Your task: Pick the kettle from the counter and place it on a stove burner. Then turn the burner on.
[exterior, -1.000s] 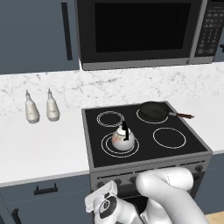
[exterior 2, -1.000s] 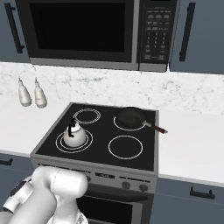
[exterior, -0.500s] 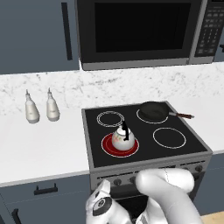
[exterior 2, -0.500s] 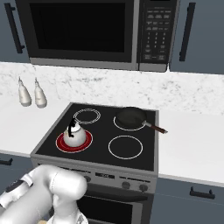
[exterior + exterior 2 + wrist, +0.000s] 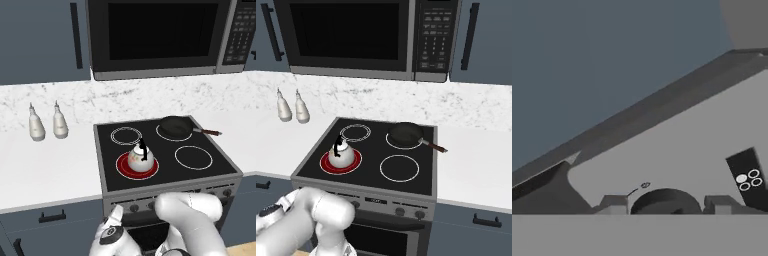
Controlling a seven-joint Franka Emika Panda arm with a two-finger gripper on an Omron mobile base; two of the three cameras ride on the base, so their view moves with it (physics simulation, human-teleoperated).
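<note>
Two slim white bottles (image 5: 46, 121) on white marbled tabletop (image 5: 45, 170), left of cooktop. Kettle (image 5: 140, 157) upright on glowing red stove burner (image 5: 137, 166), front left. Black frying pan (image 5: 176, 126) rear right. Pincer (image 5: 666, 206) low before stove knob (image 5: 664, 200); fingers apart, seemingly holding nothing. No legible writing.

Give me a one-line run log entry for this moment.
kettle: on stove burner, upright | burner: glowing red, on | gripper: at a stove knob, jaws around it | frying pan: rear right burner
</note>
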